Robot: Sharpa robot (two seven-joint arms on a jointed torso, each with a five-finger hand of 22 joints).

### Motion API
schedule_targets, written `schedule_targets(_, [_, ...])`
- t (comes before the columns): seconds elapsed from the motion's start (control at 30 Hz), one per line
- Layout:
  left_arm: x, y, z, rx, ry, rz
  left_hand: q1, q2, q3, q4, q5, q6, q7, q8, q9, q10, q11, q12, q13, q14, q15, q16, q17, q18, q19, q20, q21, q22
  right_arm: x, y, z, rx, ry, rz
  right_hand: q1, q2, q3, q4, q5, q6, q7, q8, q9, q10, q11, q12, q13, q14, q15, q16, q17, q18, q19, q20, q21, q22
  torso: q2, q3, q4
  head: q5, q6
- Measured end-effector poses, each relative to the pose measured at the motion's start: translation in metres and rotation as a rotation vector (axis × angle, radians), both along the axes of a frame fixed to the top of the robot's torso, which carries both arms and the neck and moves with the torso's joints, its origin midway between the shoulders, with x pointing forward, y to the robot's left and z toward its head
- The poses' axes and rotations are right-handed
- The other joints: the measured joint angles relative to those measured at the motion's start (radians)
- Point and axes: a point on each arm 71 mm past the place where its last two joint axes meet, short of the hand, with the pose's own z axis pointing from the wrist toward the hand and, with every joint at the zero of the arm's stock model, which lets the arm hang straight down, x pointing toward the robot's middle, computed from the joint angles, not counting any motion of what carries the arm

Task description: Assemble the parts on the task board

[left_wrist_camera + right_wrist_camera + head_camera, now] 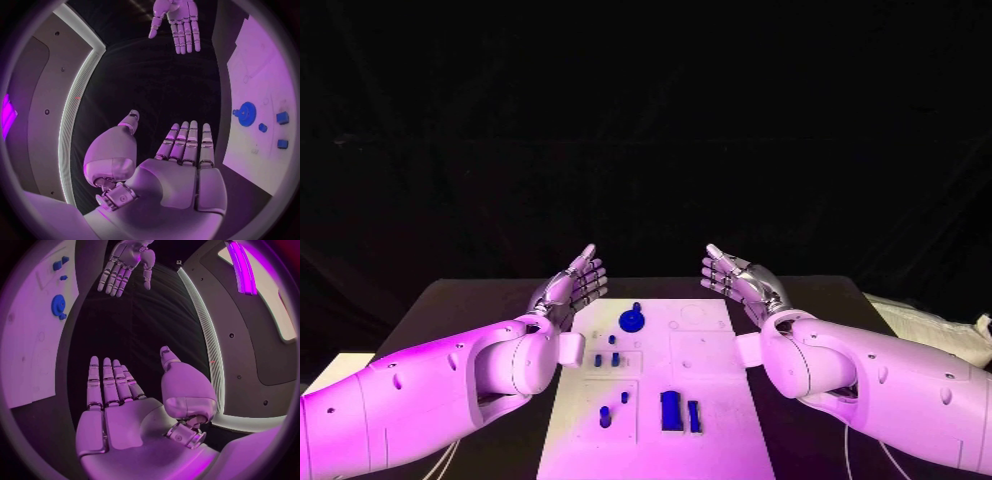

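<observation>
Head view shows left hand (571,283) and right hand (741,279) spread, holding nothing; a careless descent could scatter loose parts (672,411).

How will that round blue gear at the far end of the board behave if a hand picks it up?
The blue gear looks rigid and probably light. Its toothed rim should give fingers some purchase. Being round, it may roll if dropped on edge onto the task board.

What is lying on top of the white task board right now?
Small blue parts lie on the task board: a round gear at its far end, a block nearer. Both arms leave its side edges mostly in view.
</observation>
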Motion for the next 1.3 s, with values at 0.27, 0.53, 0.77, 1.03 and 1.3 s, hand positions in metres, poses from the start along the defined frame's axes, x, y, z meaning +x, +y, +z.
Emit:
schedule_targets(0.27, [-0.011, -0.008, 0.012, 0.093, -0.081, 0.082, -0.182, 0.007, -0.050, 0.000, 0.000, -0.129, -0.045, -0.004, -0.003, -0.135, -0.035, -0.033, -0.002, -0.117, -0.020, -0.052, -0.048, -0.067, -0.098, -0.063, -0.001, -0.079, -0.005, 0.000, 0.008, 0.023, -0.022, -0.092, -0.196, 0.001, -0.053, -0.008, -0.065, -0.128, -0.058, 0.000, -0.058, -0.150, -0.017, 0.000, -0.022, -0.149, -0.004, -0.019, -0.041, -0.061, -0.129, -0.067, -0.042, -0.057, -0.003, 0.0062, 0.0028, 0.000, 0.007])
schedule_targets(0.53, [-0.013, -0.006, 0.016, 0.148, -0.129, 0.134, -0.311, 0.009, -0.085, -0.001, 0.000, -0.221, -0.055, -0.004, -0.004, -0.233, -0.044, -0.041, -0.003, -0.201, -0.026, -0.091, -0.060, -0.093, -0.171, -0.100, -0.001, -0.136, -0.004, -0.003, 0.008, 0.028, -0.026, -0.133, -0.336, 0.002, -0.065, -0.012, -0.092, -0.221, -0.074, 0.000, -0.073, -0.258, -0.022, 0.000, -0.027, -0.256, -0.005, -0.025, -0.051, -0.085, -0.221, -0.086, -0.107, -0.072, -0.004, 0.0069, 0.0032, 0.001, 0.008])
schedule_targets(0.77, [-0.013, -0.005, 0.018, 0.164, -0.144, 0.148, -0.391, 0.010, -0.143, 0.000, 0.000, -0.278, -0.059, -0.004, -0.004, -0.293, -0.047, -0.041, -0.003, -0.253, -0.026, -0.151, -0.062, -0.094, -0.217, -0.108, -0.001, -0.171, -0.005, -0.004, 0.008, 0.030, -0.026, -0.145, -0.421, 0.001, -0.068, -0.010, -0.097, -0.277, -0.078, -0.004, -0.077, -0.324, -0.023, 0.000, -0.028, -0.322, -0.005, -0.028, -0.053, -0.100, -0.278, -0.091, -0.132, -0.076, -0.004, 0.0072, 0.0032, 0.001, 0.008])
schedule_targets(1.03, [-0.013, -0.005, 0.018, 0.172, -0.152, 0.156, -0.464, 0.010, -0.165, 0.000, 0.000, -0.329, -0.059, -0.004, -0.004, -0.347, -0.047, -0.041, -0.002, -0.298, -0.027, -0.174, -0.063, -0.094, -0.252, -0.111, -0.001, -0.233, -0.005, -0.004, 0.008, 0.031, -0.027, -0.152, -0.501, 0.001, -0.071, -0.012, -0.100, -0.325, -0.080, -0.004, -0.078, -0.385, -0.024, 0.000, -0.029, -0.382, -0.006, -0.029, -0.054, -0.100, -0.328, -0.093, -0.142, -0.077, -0.004, 0.0072, 0.0032, 0.001, 0.008])
schedule_targets(1.3, [-0.013, -0.005, 0.018, 0.175, -0.154, 0.158, -0.509, 0.008, -0.171, 0.000, 0.000, -0.361, -0.061, -0.004, -0.004, -0.379, -0.047, -0.041, -0.002, -0.349, -0.027, -0.178, -0.064, -0.094, -0.320, -0.112, -0.001, -0.270, -0.005, -0.004, 0.008, 0.031, -0.027, -0.154, -0.632, 0.002, -0.071, -0.012, -0.100, -0.447, -0.080, -0.004, -0.078, -0.519, -0.023, 0.000, -0.029, -0.516, -0.005, -0.029, -0.054, -0.100, -0.449, -0.094, -0.147, -0.077, -0.004, 0.0071, 0.0032, 0.001, 0.008])
